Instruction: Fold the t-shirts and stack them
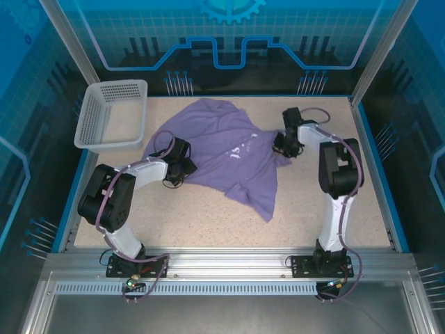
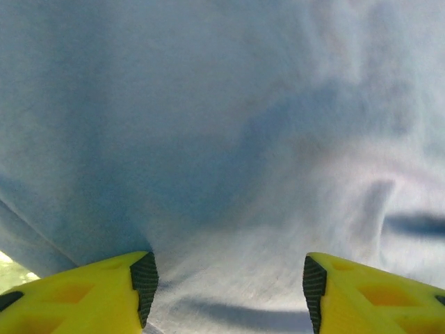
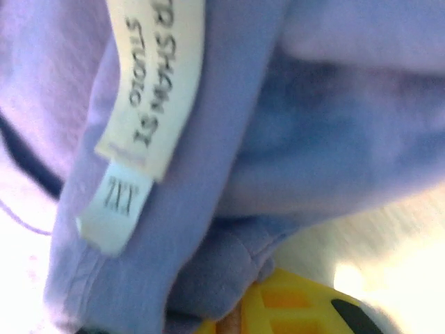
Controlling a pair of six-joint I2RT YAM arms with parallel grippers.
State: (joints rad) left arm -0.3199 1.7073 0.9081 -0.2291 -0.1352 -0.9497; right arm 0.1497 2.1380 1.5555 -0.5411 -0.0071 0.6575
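- Yellow plastic fingers of the left gripper are standing wide apart in the left wrist view, their dark ribbed pads facing each other across a gap with smooth, softly creased cloth lying between and beyond them.
- From above, the left gripper is resting at the left edge of the shirt, touching its border.
- Lavender and soft, the shirt is lying rumpled and unfolded across the middle of the table, with one part trailing toward the near right and small white lettering showing on the chest.
- Up close in the right wrist view, a cream woven label printed with "STUDIO" is hanging from a thick purple hem, with a smaller white size tab sewn under it.
- One yellow finger of the right gripper is sitting under a bunched fold of that hem, touching it; whether the jaws are pinching the cloth cannot be told.
- From above, the right gripper is meeting the shirt's right edge.
- At the far left corner, a pale mesh basket, rectangular with flaring walls, is standing near the shirt.
- Speckled beige surfacing is covering the table.
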